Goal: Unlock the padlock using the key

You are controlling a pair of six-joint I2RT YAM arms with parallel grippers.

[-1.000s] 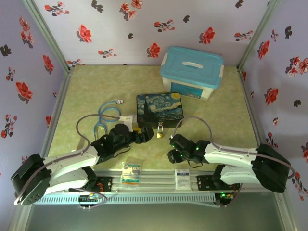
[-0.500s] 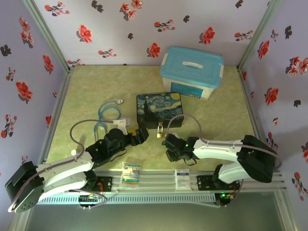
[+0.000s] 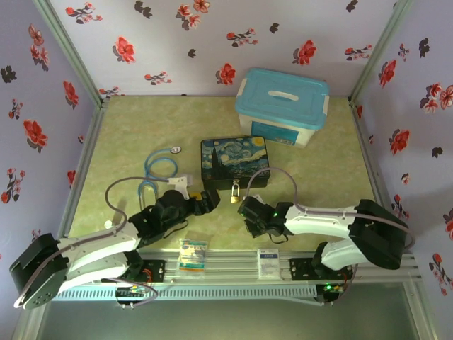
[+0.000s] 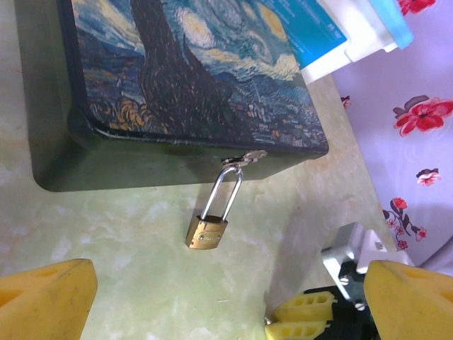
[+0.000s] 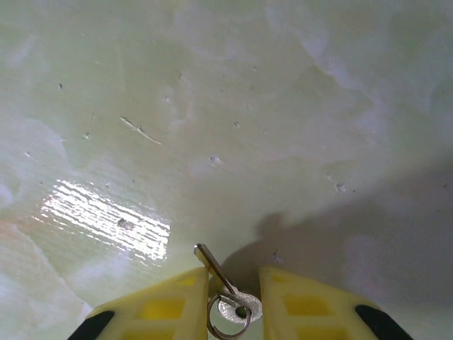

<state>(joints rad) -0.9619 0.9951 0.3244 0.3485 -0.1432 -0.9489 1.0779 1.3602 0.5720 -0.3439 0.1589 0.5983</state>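
Since a second ago the right gripper has barely moved, near the padlock, which hangs by its shackle from the painted box's hasp, body on the counter. That gripper's jaws are now part open around the key's head, blade pointing forward. The left gripper's jaws are kept wide apart, facing the padlock.

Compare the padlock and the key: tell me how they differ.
The padlock has a brass-gold body; the key is silvery throughout. The padlock hangs by its shackle from the painted box's hasp; the key sits between the right gripper's fingers. The key carries a small ring; the padlock has none. Both are small metal items.
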